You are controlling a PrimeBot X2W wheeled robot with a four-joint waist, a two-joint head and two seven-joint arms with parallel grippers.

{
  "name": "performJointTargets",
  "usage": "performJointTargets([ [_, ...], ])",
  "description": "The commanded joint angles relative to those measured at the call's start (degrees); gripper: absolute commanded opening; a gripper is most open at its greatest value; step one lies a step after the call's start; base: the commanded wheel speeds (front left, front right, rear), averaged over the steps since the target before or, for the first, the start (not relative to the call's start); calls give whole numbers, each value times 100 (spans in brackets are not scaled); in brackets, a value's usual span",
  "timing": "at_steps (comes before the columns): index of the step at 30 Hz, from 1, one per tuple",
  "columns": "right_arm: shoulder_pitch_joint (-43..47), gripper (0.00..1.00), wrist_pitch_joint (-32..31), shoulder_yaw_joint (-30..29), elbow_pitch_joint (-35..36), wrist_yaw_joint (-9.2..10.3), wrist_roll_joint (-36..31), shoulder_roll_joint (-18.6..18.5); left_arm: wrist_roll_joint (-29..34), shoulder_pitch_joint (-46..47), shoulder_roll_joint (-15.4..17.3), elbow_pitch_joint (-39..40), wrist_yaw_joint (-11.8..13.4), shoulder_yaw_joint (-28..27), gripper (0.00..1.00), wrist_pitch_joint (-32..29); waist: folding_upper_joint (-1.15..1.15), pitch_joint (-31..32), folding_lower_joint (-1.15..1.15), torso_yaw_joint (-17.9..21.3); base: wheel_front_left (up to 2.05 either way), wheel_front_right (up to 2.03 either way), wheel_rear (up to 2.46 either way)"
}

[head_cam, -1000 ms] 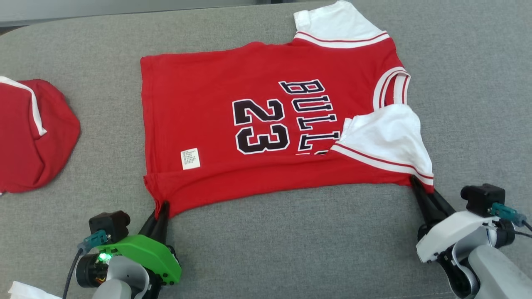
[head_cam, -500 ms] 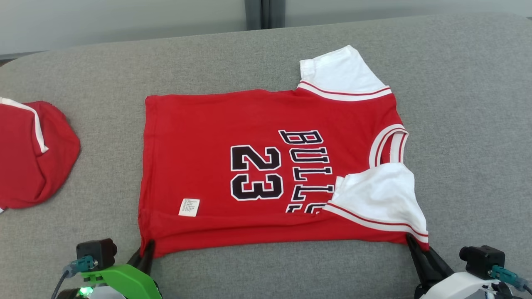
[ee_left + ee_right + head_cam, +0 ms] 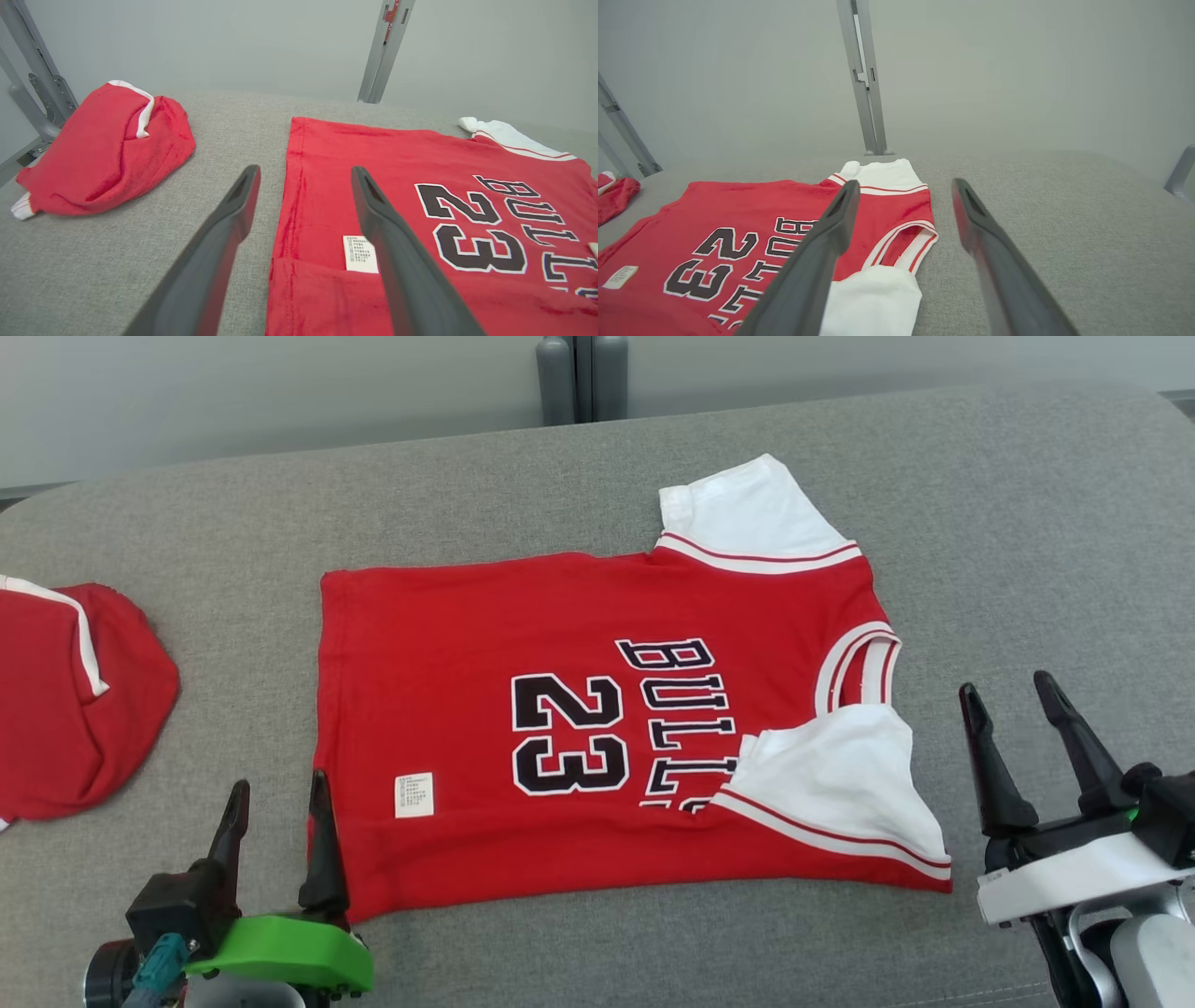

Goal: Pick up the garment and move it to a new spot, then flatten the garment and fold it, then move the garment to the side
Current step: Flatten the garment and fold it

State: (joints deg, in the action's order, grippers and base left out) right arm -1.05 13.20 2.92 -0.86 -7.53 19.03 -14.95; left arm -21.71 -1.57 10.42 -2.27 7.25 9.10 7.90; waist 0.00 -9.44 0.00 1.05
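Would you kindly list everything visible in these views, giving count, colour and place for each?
jersey: one, red with white sleeves and black "BULLS 23" lettering, lying flat mid-surface, near sleeve folded onto the chest
label: one, white, on the jersey near its hem
bundled garment: one, red with a white stripe, at the surface's left edge
padded surface: one, grey, under everything
metal post: one, grey, behind the far edge
left tool: one, green housing, dark fingers, open at the jersey's hem corner
right tool: one, white housing, dark fingers, open, right of the jersey
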Motion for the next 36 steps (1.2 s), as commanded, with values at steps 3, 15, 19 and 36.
performJointTargets([
  [3,-25,100,-240,-131,414,8,-129,117,218,146,14,201,138,26,100,198,0,56,0,-10,0,0,0],
  [15,225,100,-637,-428,867,8,-170,352,393,253,89,361,254,163,100,124,0,-9,0,-58,0,0,0],
  [19,208,100,-674,-454,896,8,-133,388,436,698,193,303,56,320,100,-129,0,-200,0,-86,0,0,0],
  [36,-307,100,-459,-199,791,8,97,250,-555,4373,775,-2857,-1335,461,100,-2329,0,-1405,0,327,0,0,0],
])
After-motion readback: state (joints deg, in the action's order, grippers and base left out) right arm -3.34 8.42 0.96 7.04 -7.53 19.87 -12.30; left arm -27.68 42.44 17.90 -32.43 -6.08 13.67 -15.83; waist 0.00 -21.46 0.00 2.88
